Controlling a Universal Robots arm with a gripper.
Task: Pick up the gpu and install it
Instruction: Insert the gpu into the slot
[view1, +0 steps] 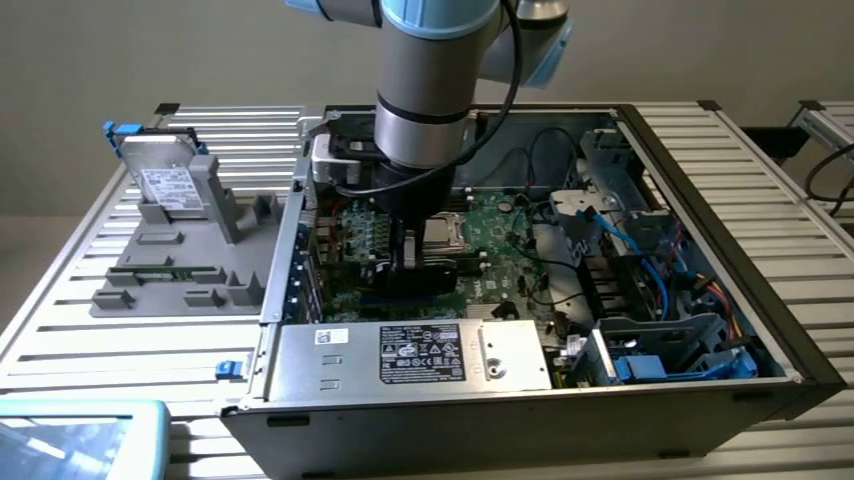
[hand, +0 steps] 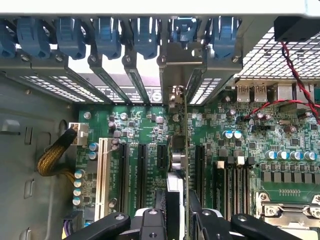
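My gripper (hand: 179, 220) is shut on the gpu (hand: 185, 145), which the wrist view shows edge-on as a thin green board running away from my dark fingers (hand: 161, 212). Its silver end bracket (hand: 176, 75) stands at the case's rear wall, in line with the row of slot covers under the blue latches (hand: 145, 35). The card stands upright over the green motherboard (hand: 150, 125), between the black expansion slots (hand: 141, 170). Whether it is seated in a slot I cannot tell. In the exterior view my gripper (view1: 407, 268) reaches down into the open computer case (view1: 747, 250), above the motherboard (view1: 505, 235).
A grey hard drive (view1: 171, 185) leans on a grey fixture at the exterior view's left. The power supply (view1: 414, 355) fills the case's near side. Blue cables (view1: 641, 240) and drive bays crowd the right. A yellow braided cable (hand: 55, 155) and red wires (hand: 295, 65) flank the slots.
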